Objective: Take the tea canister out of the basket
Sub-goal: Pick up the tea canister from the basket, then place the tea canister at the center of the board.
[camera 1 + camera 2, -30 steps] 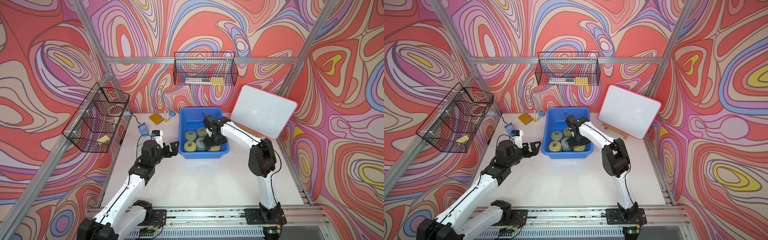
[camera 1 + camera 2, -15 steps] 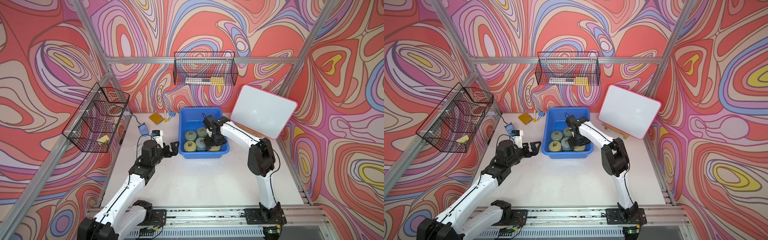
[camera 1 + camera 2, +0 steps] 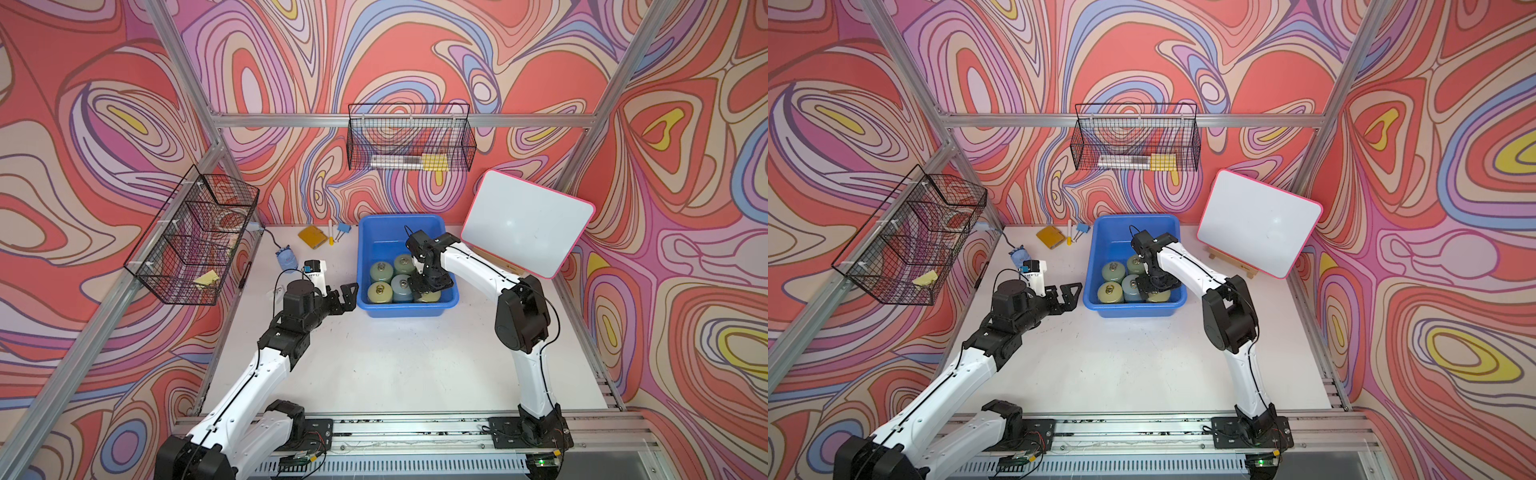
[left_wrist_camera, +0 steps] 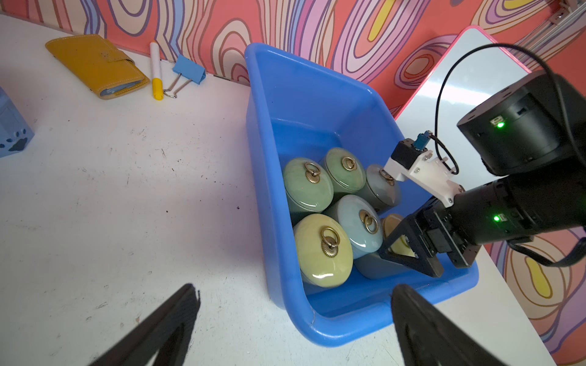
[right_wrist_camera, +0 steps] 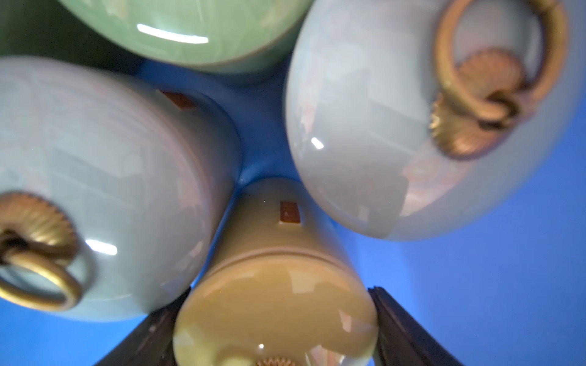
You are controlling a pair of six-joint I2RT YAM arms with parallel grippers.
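The grasp was the step in hand. The right tool (image 5: 279, 290) had reached down into the basket (image 3: 409, 311), its two dark fingers closed against the sides of the tan tea canister (image 5: 279, 240). That canister stood upright on the basket floor in the near corner on the right arm's side. It was packed among five other canisters (image 4: 322, 250) in green, grey, pale blue and yellow-green, and at least two of them were touching it or just beside it.

The lift looked not yet begun. The next move probably called for a straight rise, so that the glazed body would not drag on its neighbours or catch the rolled rim, then a carry clear of the wall. The smooth glaze could slip in a light grip.

The left tool (image 3: 348, 297) hung wide and empty just beside the basket's outer wall.

The white worktop (image 3: 395, 365) was scuffed and bare toward the front. A yellow wallet (image 3: 312, 237), a marker (image 3: 331, 232) and a blue binder clip (image 3: 343, 228) lay at the back. A whiteboard (image 3: 528, 222) leaned beside the basket, and wire baskets (image 3: 409, 137) hung on the swirl-patterned walls.
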